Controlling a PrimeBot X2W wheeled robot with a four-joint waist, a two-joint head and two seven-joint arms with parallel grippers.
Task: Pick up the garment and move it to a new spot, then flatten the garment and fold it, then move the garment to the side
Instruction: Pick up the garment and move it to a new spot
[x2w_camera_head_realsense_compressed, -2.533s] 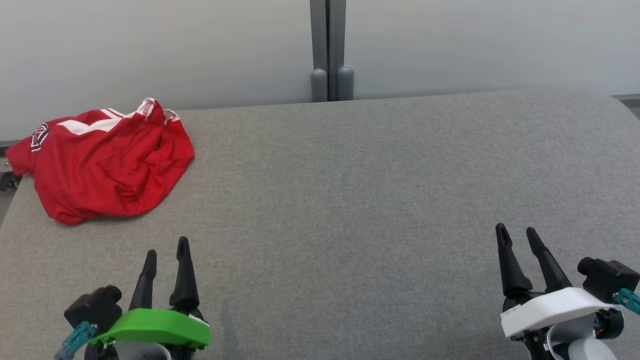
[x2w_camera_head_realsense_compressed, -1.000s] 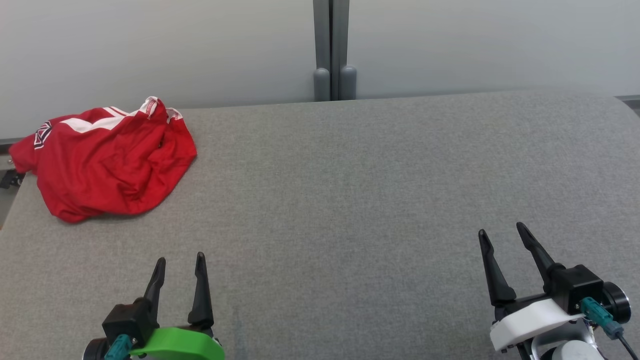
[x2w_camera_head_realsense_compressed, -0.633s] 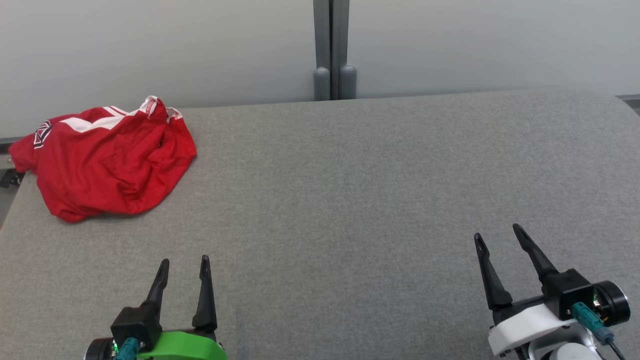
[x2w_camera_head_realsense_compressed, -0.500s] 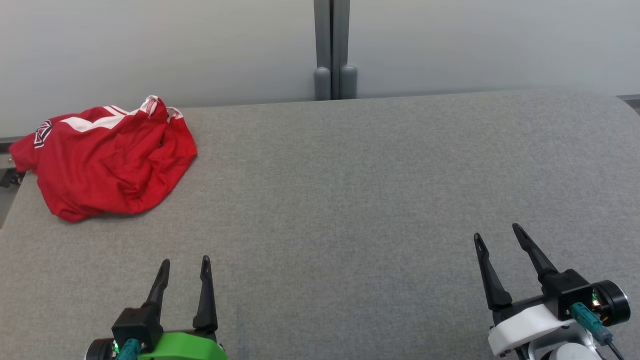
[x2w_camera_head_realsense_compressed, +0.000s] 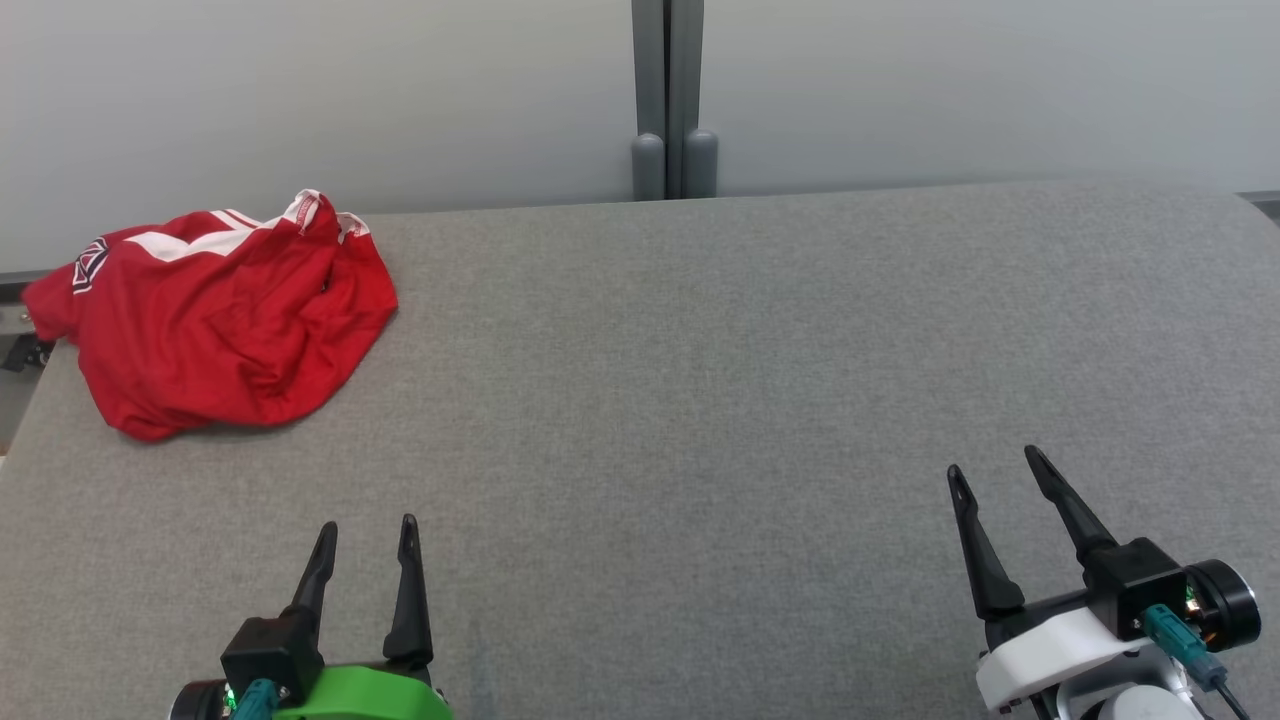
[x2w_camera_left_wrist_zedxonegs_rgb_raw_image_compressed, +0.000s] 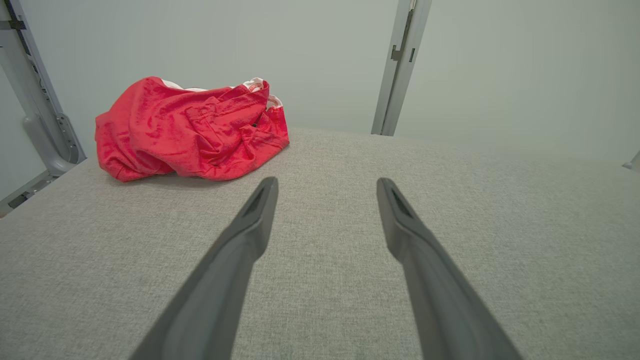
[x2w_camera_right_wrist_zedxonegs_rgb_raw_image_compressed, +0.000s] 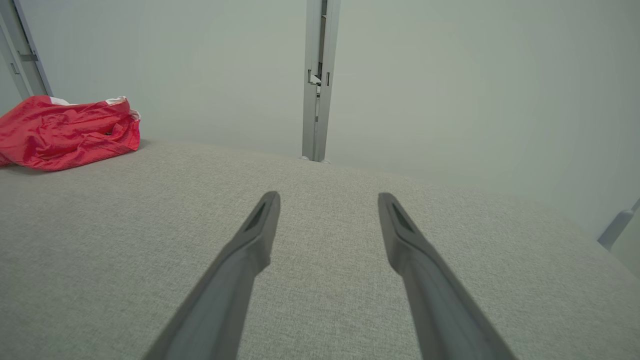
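A crumpled red garment (x2w_camera_head_realsense_compressed: 215, 325) with white stripes lies in a heap at the far left corner of the grey table (x2w_camera_head_realsense_compressed: 700, 360); it also appears as the garment (x2w_camera_left_wrist_zedxonegs_rgb_raw_image_compressed: 190, 132) up-left in the left wrist view and the garment (x2w_camera_right_wrist_zedxonegs_rgb_raw_image_compressed: 70, 132) far left in the right wrist view. My left gripper (x2w_camera_head_realsense_compressed: 366, 527) stands open near the front edge, well short of the garment, nothing between its fingers. At the front right my right gripper (x2w_camera_head_realsense_compressed: 995, 464) is open and empty too, far from the cloth.
A pale wall runs behind the table, with a grey vertical post (x2w_camera_head_realsense_compressed: 668, 100) at its middle. A metal frame (x2w_camera_left_wrist_zedxonegs_rgb_raw_image_compressed: 35, 100) stands past the table's left end beside the garment. The table's left edge (x2w_camera_head_realsense_compressed: 20, 420) lies close to the heap.
Both grippers have turned at the wrist and drawn back a little toward the front edge since the earliest frame. The head camera has shifted slightly. The garment lies as before.
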